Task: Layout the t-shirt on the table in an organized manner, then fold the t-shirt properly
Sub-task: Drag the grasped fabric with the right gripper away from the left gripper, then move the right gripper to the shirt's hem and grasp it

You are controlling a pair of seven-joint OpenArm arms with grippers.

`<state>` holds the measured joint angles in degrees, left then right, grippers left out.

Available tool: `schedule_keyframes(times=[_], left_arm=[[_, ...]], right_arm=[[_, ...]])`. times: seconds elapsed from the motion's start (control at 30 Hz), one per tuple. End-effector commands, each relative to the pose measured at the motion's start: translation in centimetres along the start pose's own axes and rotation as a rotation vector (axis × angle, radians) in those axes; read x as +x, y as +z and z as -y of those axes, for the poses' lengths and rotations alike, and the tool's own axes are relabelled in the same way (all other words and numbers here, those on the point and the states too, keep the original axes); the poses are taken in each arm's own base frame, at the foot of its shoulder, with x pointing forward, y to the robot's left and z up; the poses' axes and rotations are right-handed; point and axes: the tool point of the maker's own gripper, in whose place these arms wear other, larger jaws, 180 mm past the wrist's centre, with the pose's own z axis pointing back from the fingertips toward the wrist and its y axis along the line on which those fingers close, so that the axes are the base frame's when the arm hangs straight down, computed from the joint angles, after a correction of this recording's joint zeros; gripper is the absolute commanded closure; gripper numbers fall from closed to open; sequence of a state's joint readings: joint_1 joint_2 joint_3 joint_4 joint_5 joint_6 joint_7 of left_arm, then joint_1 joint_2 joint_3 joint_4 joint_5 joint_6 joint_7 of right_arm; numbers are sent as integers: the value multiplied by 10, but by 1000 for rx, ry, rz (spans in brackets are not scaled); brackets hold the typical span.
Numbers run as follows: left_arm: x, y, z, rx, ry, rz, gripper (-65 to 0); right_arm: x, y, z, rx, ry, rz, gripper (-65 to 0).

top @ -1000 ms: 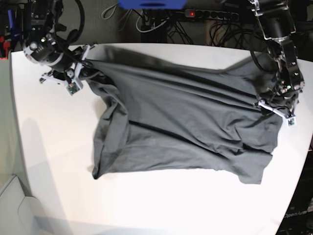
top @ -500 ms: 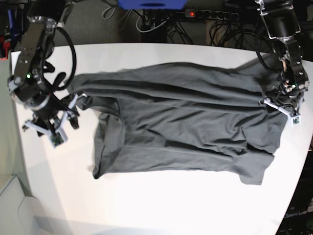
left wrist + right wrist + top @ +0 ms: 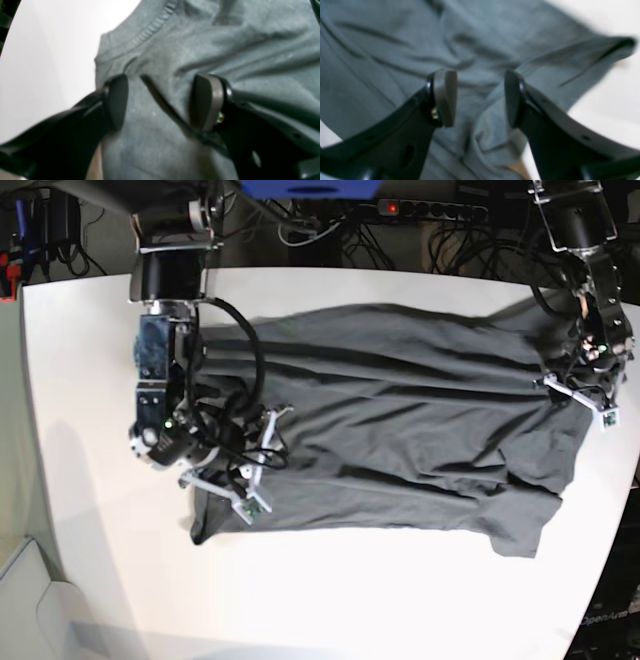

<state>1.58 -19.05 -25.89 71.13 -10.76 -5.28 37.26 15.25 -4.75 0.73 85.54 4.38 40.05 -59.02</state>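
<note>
The dark grey t-shirt [image 3: 400, 430] lies spread and wrinkled across the white table [image 3: 100, 560]. My right gripper [image 3: 262, 462] hangs over the shirt's left part. In the right wrist view it [image 3: 478, 97] is open, with creased cloth [image 3: 382, 37] below and a loose edge toward bare table [image 3: 607, 100]. My left gripper [image 3: 572, 380] sits at the shirt's far right edge. The left wrist view shows it [image 3: 160, 100] open, jaws apart over the cloth [image 3: 225, 37] beside the ribbed collar [image 3: 152, 27]. A crease runs between the fingers. White table [image 3: 50, 50] shows to the left.
A power strip [image 3: 430, 210] and tangled cables lie behind the table's far edge, next to a blue object [image 3: 310, 188]. Bare white table runs along the front and the left side of the shirt.
The right arm let go of the shirt's far left corner, swung out over the left table, then came in over the shirt's left part. The cloth settled flatter. The left arm barely moved.
</note>
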Motion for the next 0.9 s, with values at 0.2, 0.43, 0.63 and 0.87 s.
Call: schedule_keyframes(times=[0.2, 0.43, 0.63, 0.87], left_arm=[[-6, 0, -7, 24, -9, -40, -403], [-5, 0, -6, 23, -10, -33, -403], [-2, 1, -6, 22, -11, -25, -403], [12, 6, -3, 13, -15, 10, -403]], right_arm=[[-35, -28, -3, 71, -84, -40, -135], [-80, -10, 71, -51, -177, -55, -90], [-107, 16, 144, -164, -276, -50, -90], [-69, 56, 180, -286, -228, 64, -90]])
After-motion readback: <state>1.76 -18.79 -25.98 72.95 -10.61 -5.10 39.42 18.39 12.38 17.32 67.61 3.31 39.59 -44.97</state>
